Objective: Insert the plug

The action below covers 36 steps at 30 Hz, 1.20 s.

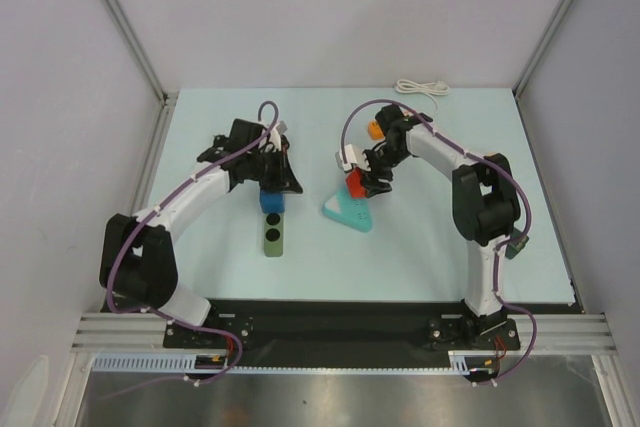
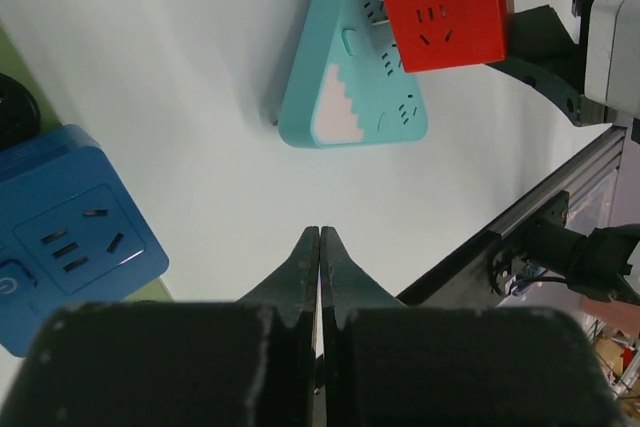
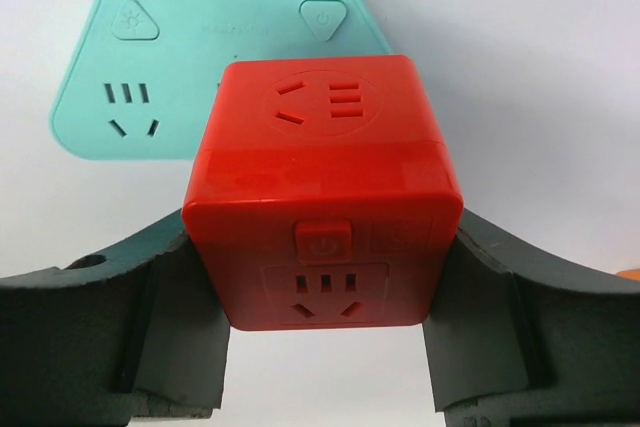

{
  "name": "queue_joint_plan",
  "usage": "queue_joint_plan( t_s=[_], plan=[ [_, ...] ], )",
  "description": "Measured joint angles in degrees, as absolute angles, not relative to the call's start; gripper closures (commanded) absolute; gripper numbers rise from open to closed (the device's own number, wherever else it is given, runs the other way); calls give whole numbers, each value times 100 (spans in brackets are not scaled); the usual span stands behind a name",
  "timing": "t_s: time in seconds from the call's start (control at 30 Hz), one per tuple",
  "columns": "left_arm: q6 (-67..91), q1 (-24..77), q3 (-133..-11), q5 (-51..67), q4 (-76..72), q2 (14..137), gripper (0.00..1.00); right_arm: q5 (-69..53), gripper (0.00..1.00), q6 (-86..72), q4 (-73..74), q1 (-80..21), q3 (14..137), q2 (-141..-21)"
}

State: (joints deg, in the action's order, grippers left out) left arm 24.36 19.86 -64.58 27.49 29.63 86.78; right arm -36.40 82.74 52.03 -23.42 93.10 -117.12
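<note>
The plug is the red socket cube in my right gripper. My right gripper point(image 1: 366, 180) point(image 3: 325, 237) is shut on the red socket cube point(image 1: 354, 185) point(image 3: 325, 147) point(image 2: 445, 7), one finger on each side. It holds the cube just over one corner of a teal triangular socket block point(image 1: 349, 212) point(image 3: 150, 57) point(image 2: 340, 97) that lies flat on the table. Whether the cube touches the block I cannot tell. My left gripper point(image 1: 288, 185) point(image 2: 320, 232) is shut with nothing in it. It hovers above the bare table, beside a blue socket cube point(image 1: 271, 202) point(image 2: 70, 237).
The blue cube sits on a green strip point(image 1: 272, 237) with black round discs. An orange piece point(image 1: 375, 130) lies behind the right gripper, and a coiled white cord point(image 1: 422, 88) lies at the table's far edge. Walls close in on both sides.
</note>
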Motion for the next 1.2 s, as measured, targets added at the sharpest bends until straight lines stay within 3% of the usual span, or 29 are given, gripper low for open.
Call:
queue_joint_plan(
  t_s=[1.2],
  plan=[
    [2434,2038,-6455,2766,2880,8676,100,-2709,100,7878,5900,-2738,10265,-12217]
  ],
)
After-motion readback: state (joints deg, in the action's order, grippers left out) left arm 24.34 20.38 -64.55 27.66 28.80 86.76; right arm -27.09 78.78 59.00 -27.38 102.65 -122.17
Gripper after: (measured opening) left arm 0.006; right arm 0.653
